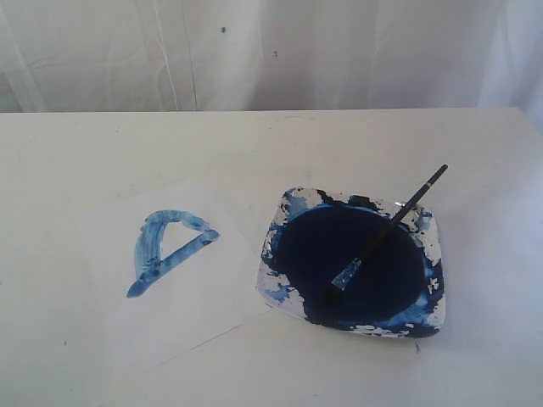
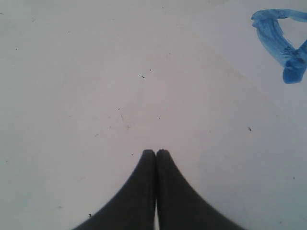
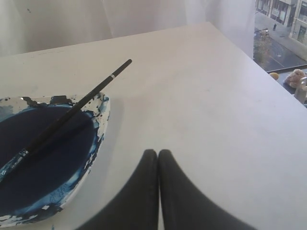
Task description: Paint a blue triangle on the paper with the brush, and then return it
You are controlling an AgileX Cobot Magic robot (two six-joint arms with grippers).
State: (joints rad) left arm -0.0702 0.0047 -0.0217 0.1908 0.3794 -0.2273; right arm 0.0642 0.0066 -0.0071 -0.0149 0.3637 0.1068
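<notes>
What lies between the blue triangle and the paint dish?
Only bare paper and a strip of bare tabletop separate the blue triangle from the paint dish, as the exterior view shows.

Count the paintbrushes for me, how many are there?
1. The brush lies in the paint dish, bristles in the dark blue paint, handle sticking out over the rim. None seems hidden.

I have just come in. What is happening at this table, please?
Nothing is being handled at this moment. The blue triangle is already painted on the paper. The brush lies in the paint dish, with its bristles in the dark paint and its handle leaning out over the rim. The left pincer and the right pincer are both shut and hold nothing. The job looks finished.
</notes>
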